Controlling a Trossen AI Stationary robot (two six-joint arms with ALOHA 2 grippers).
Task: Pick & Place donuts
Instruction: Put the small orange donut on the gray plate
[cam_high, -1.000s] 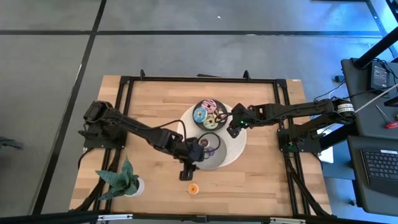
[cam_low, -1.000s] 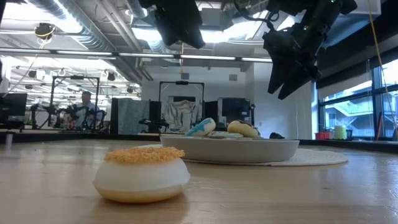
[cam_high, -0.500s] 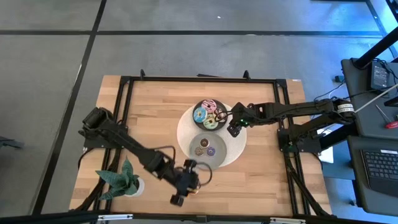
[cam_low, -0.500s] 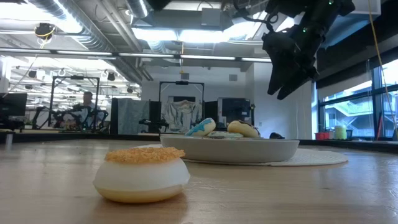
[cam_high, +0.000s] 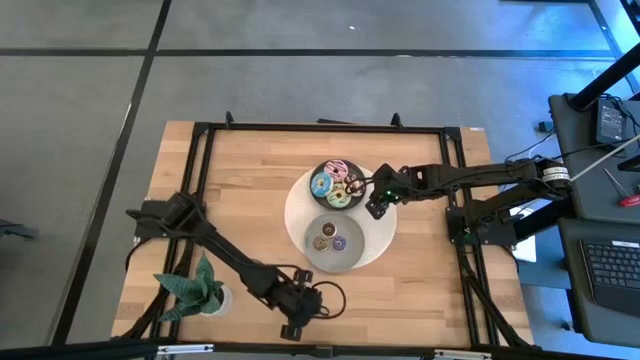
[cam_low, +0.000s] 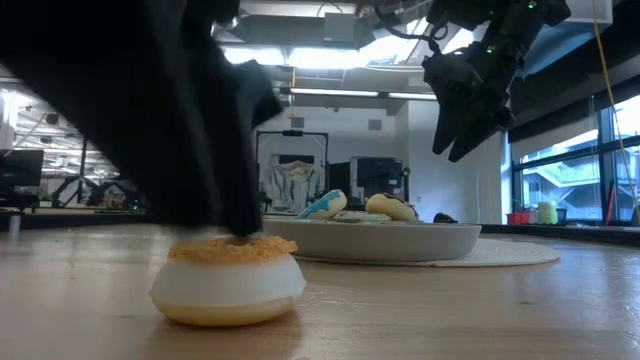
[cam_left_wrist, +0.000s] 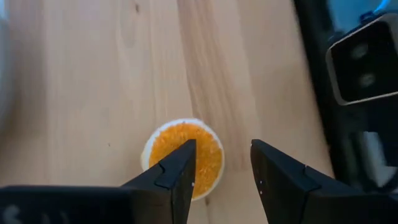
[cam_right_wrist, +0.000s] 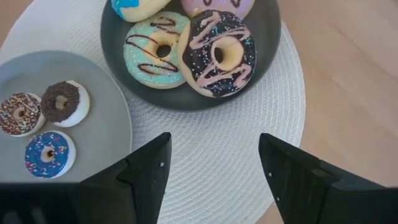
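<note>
Wooden table (cam_high: 420, 290) under my rig | orange mini donut (cam_left_wrist: 184, 157) – white base, gritty orange top – at 6 o'clock near the table's front edge | left gripper (cam_left_wrist: 222, 169) spread over it, one finger on top | right gripper (cam_right_wrist: 214, 173) spread, above the white mat (cam_right_wrist: 217, 137) beside the dark dish's (cam_right_wrist: 267, 31) donuts (cam_right_wrist: 221, 55).

Grey floor (cam_high: 80, 150) with dark seams, ceiling strip lights (cam_low: 330, 92), windows (cam_low: 555, 170) at one side.

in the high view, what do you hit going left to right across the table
potted plant → left gripper over the orange donut → light grey dish of mini donuts → right gripper
</note>
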